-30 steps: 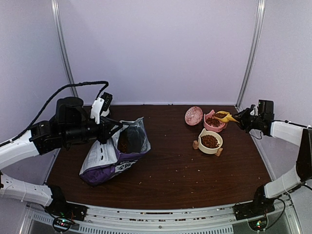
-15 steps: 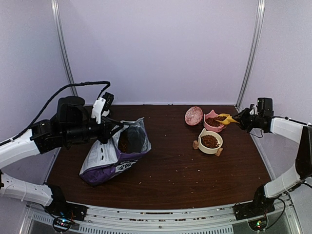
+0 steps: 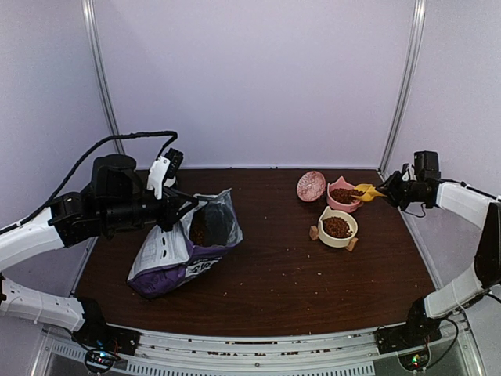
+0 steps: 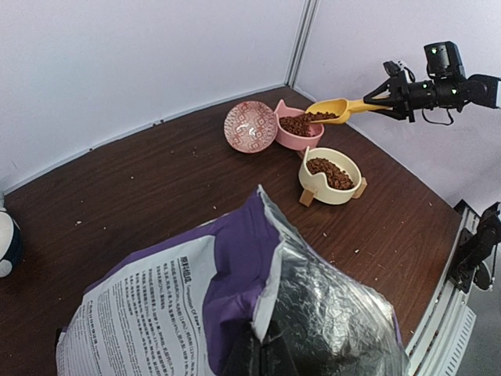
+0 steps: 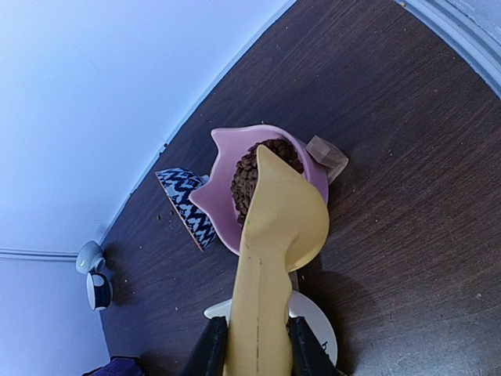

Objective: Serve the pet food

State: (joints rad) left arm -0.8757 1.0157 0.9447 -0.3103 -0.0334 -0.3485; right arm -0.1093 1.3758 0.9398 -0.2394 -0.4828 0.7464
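Serving in progress: my R gripper (image 5: 257,351), fingers clamped either side of the handle of the yellow scoop (image 5: 282,219), tips the scoop's lip onto the pet food (image 5: 249,178) heaped in the pink cat-eared bowl (image 5: 315,178), upper right of the top view. More of it sits in the cream bowl (image 3: 329,238) just below. A patterned bowl (image 3: 311,186) lies tipped on its side to the left, no food visible in it. At centre-left, my L gripper (image 3: 182,208) is pinched shut on the top edge of the purple bag (image 3: 168,258), holding its mouth up & open. My read: the food is dry, light and loose. It rolls & scatters, as stray bits on the table (image 3: 274,282) suggest, so no pinching it w/ fingers. It travels only in the scoop, gripped at the handle end, kept level til over a bowl, then tipped slow. Bag is soft film, so hold at the rim.
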